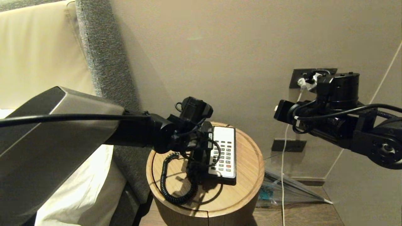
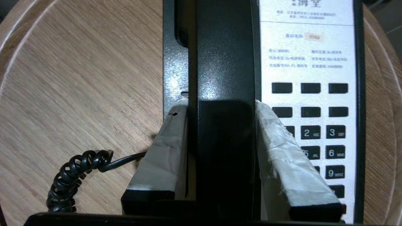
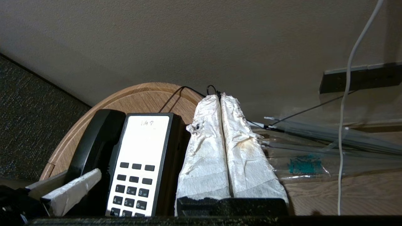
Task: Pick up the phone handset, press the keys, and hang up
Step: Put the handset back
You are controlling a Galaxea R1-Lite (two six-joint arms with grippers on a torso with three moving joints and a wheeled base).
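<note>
Phone handset (image 2: 224,94) lies in its cradle along the left side of the phone base (image 1: 231,179), which sits on the round wooden desk (image 1: 248,188) beside a grey upholstered bed side (image 1: 103,62). From the head camera most of the handset is hidden behind the left arm's wrist and cables, so only the wrist views show it clearly; in the left wrist view its 2 ends run out of frame. The left claw (image 2: 224,147) straddles the handset's middle, its 2 tape-wrapped fingers (image 2: 166,150) pressed against either flank, about half open and closed on the bar. Keys (image 2: 337,131) fill the cream faceplate just beside the handset; the right-hand finger covers the nearest column, and the print above them is too small to read. The coiled cord (image 1: 166,185) loops over the desk on the left of the base. The right claw (image 3: 221,141) hangs to the right of the desk, apart from the phone, its 2 wrapped fingers pressed together with nothing between them. Behind it a white cable (image 3: 351,94) drops down the wall past a dark socket plate (image 3: 361,78), and clear plastic wrap (image 3: 314,150) lies on the floor.
</note>
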